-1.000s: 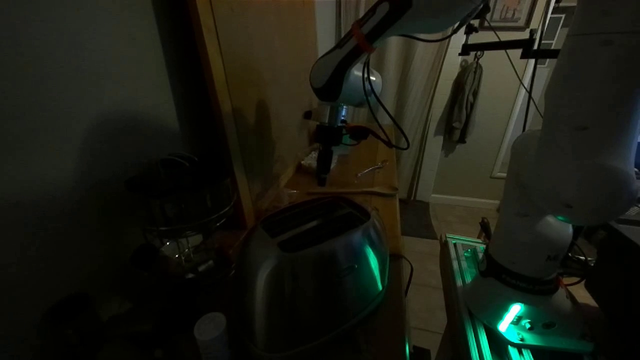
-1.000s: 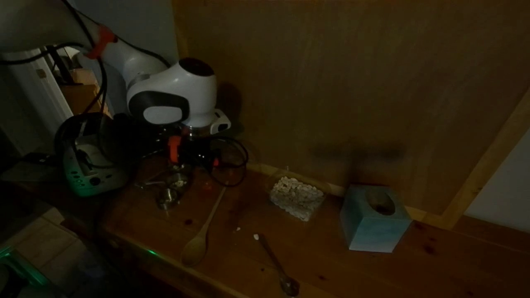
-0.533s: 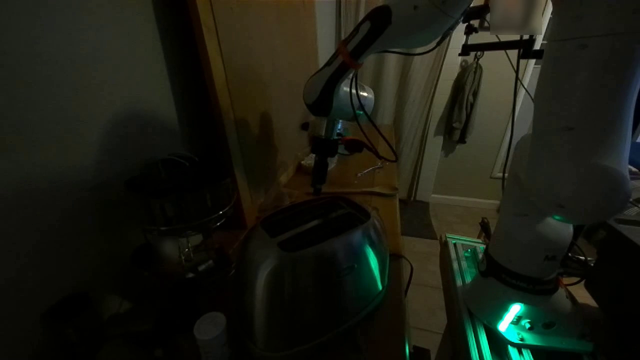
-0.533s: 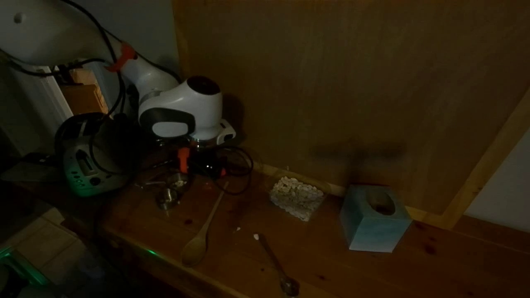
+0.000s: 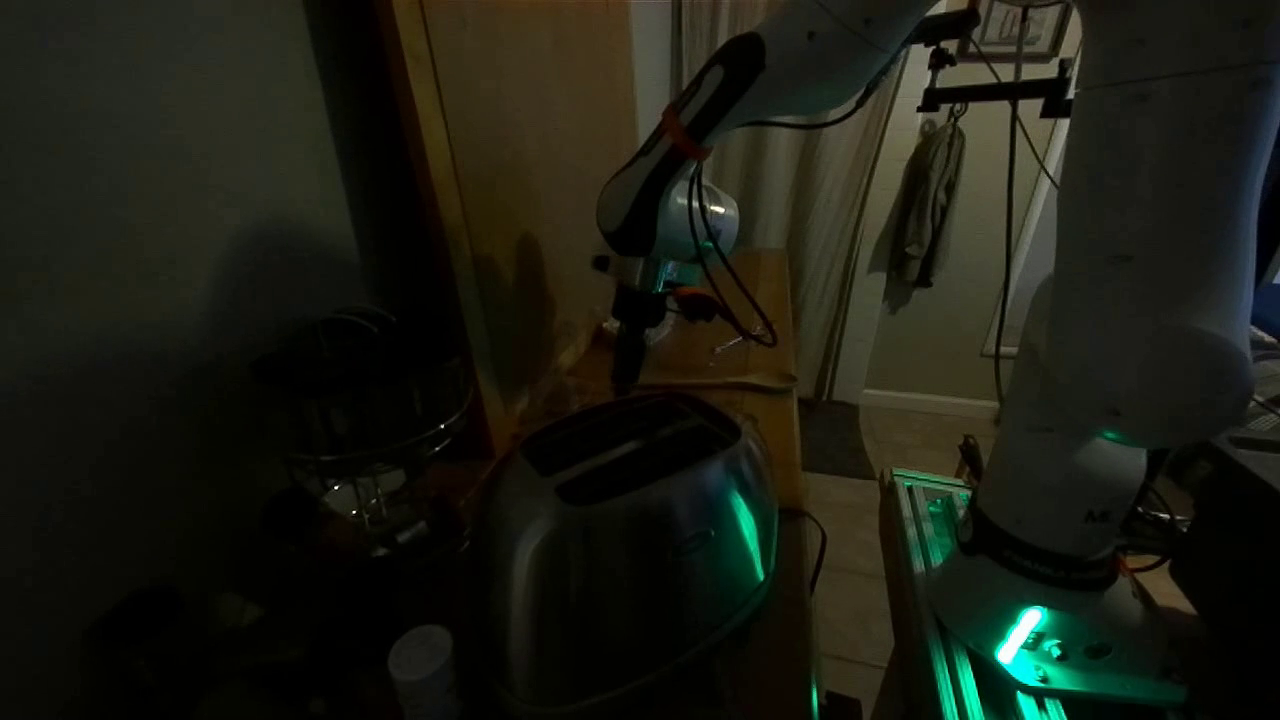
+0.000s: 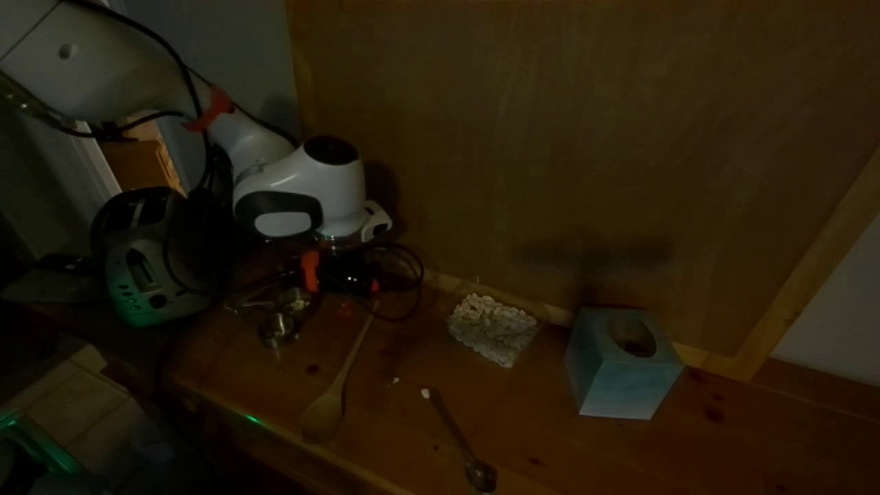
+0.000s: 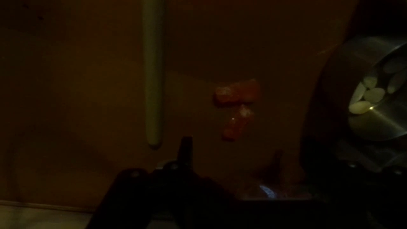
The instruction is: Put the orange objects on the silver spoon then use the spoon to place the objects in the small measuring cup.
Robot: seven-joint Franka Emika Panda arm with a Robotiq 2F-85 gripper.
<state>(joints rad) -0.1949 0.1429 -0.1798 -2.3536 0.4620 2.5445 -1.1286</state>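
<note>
Hovering with fingers [image 7: 187, 151] apart near orange pieces [image 7: 237, 93] toward the back edge of the tabletop [image 6: 591, 447] (likely light, slightly soft, perhaps slippery), best to pinch one gently, crosswise at its middle.

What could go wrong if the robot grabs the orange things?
The orange things lie close together, so the fingers might nudge one while grabbing the other. A finger might also bump the wooden spoon beside them. The silver spoon lies beyond it, so one could drop on the way.
</note>
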